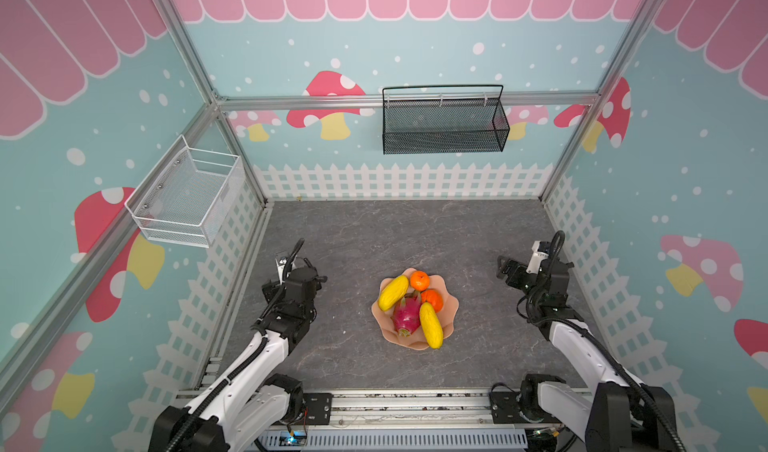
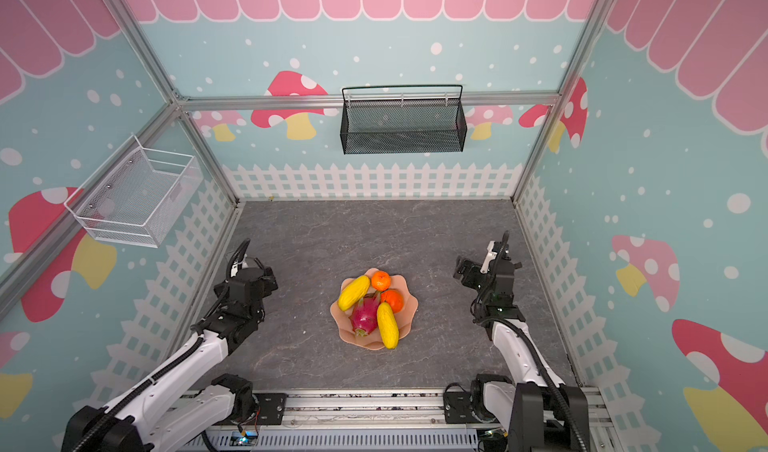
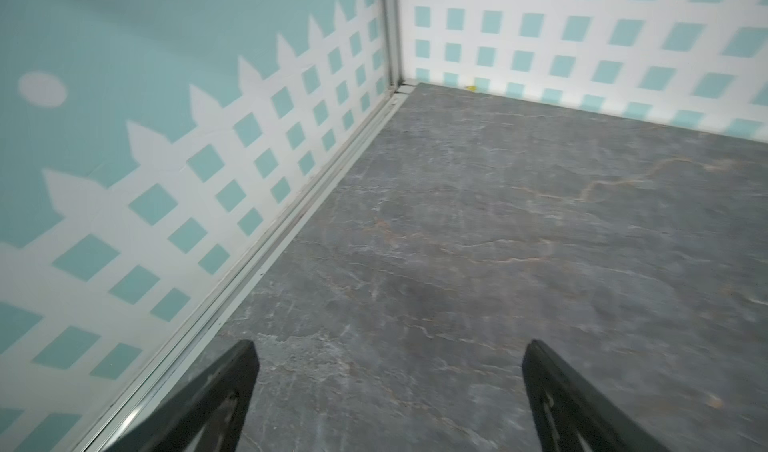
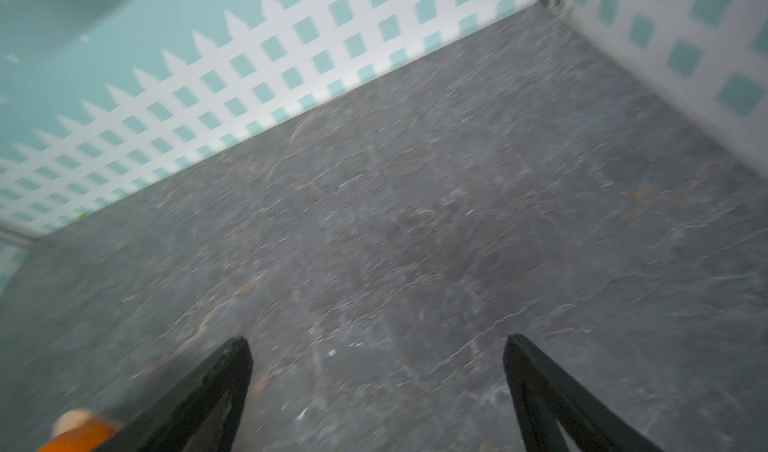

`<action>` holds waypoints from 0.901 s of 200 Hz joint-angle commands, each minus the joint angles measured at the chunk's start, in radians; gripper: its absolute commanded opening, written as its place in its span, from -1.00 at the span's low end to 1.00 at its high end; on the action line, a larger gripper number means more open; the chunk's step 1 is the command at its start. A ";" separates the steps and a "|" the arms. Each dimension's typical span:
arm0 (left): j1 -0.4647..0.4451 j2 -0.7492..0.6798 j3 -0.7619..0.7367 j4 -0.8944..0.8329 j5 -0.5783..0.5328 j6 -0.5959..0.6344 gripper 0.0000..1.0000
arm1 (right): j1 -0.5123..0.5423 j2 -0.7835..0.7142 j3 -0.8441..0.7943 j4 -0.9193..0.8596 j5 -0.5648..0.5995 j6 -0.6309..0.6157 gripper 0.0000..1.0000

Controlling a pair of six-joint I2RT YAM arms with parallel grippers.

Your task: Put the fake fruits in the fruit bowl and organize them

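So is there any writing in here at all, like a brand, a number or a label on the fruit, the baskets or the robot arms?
No readable text in any view.
Walls: pictures only, mushrooms and a white fence.
The fake fruits, fruit bowl, black mesh basket and white wire basket: no labels visible.
The left arm and right arm: any marking is too small to tell.
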 commanded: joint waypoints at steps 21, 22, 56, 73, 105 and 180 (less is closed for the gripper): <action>0.156 0.181 -0.187 0.730 0.192 0.066 1.00 | -0.010 0.029 -0.161 0.463 0.205 -0.282 0.96; 0.159 0.192 -0.186 0.740 0.195 0.067 1.00 | -0.010 0.031 -0.164 0.474 0.204 -0.288 0.96; 0.188 0.535 -0.113 1.048 0.393 0.132 1.00 | -0.011 0.185 -0.193 0.657 0.072 -0.408 0.96; 0.159 0.601 -0.078 1.053 0.366 0.171 1.00 | -0.008 0.262 -0.235 0.898 -0.041 -0.450 0.96; 0.159 0.577 -0.026 0.904 0.381 0.163 0.99 | -0.001 0.424 -0.172 0.907 -0.122 -0.503 0.96; 0.150 0.585 -0.012 0.887 0.373 0.173 0.99 | 0.018 0.448 -0.177 0.951 -0.068 -0.498 0.96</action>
